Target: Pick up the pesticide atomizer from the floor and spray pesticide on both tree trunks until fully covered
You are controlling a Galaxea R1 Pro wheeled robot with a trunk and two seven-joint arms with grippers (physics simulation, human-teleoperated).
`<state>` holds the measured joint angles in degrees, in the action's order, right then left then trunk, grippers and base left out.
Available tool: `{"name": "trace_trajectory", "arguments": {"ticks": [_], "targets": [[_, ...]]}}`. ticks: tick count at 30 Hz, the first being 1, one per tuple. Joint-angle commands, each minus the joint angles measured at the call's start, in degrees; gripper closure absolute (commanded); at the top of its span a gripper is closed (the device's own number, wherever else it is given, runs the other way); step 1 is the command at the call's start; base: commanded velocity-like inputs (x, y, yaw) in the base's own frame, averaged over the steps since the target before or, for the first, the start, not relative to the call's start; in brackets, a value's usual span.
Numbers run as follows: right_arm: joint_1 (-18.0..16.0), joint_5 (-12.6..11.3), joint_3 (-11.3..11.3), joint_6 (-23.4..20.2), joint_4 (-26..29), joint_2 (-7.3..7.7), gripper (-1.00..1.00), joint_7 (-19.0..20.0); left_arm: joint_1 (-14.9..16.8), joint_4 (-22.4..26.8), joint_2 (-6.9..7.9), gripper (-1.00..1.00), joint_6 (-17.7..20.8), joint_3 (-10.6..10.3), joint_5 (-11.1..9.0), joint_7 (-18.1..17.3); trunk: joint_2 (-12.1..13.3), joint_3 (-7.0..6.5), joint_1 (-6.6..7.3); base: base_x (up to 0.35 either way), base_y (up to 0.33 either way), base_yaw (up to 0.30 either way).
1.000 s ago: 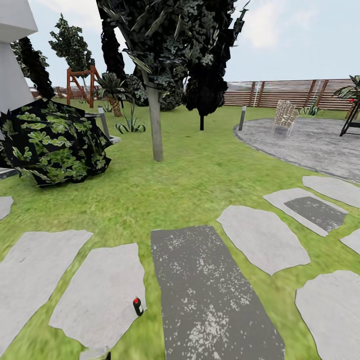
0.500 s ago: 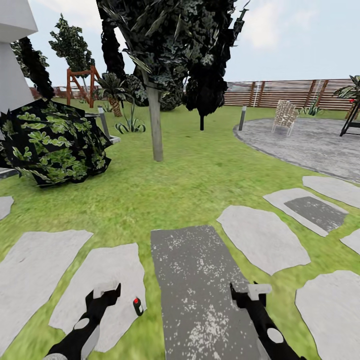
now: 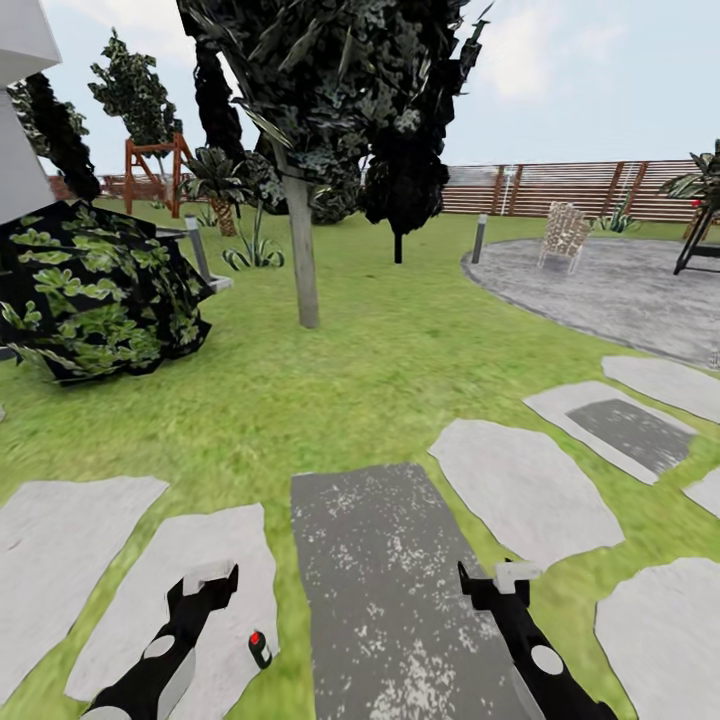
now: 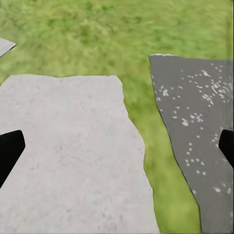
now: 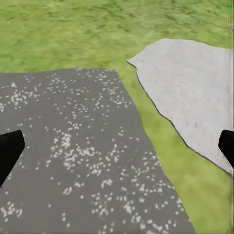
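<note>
Atomizer (image 3: 259, 649) on pale slab (image 3: 170, 590) btwn open, empty grippers; bush (image 3: 95, 290) left of trunk (image 3: 302, 255).

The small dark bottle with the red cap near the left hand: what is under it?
The bottle lies on a pale stepping stone, at the edge next to a grass strip. The contact patch itself is covered by it.

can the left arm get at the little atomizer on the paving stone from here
Probably yes. The atomizer lies on the pale paving stone just beside the left gripper, with nothing between them. The fingers are spread wide, though the arm would need to drop and turn inward.
</note>
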<state>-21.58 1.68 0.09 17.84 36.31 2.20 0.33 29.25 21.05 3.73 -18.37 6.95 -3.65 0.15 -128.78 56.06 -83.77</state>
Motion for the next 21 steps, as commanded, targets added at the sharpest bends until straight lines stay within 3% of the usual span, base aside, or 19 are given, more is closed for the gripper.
{"name": "trace_trajectory", "arguments": {"ticks": [1, 5, 13, 21], "targets": [[-0.04, 0.17, 0.0, 0.17, -0.07, 0.0, -1.0, 0.03, 0.02, -0.03, 0.02, -1.0, -0.17, -0.08, -0.38, 0.02, -0.02, 0.05, 0.0, 0.072, -0.02, -0.235], [-0.04, 0.17, -0.01, 0.17, -0.07, -0.01, -1.0, 0.03, 0.02, -0.03, 0.17, -1.0, -0.23, 0.03, -0.39, 0.03, -0.02, 0.05, 0.0, 0.081, -0.059, -0.18], [-0.04, 0.17, -0.01, 0.17, -0.04, -0.01, -1.0, 0.02, 0.02, -0.06, 0.21, -1.0, -0.29, 0.08, -0.46, 0.05, -0.02, 0.05, 0.0, 0.152, -0.212, -0.016], [-0.04, 0.16, -0.01, 0.17, -0.63, -0.01, -1.0, 0.02, -0.05, -0.61, 0.09, -1.0, -0.32, 0.08, -0.42, 0.02, -1.22, 0.59, -0.66, 0.007, -0.009, 0.0]]}}
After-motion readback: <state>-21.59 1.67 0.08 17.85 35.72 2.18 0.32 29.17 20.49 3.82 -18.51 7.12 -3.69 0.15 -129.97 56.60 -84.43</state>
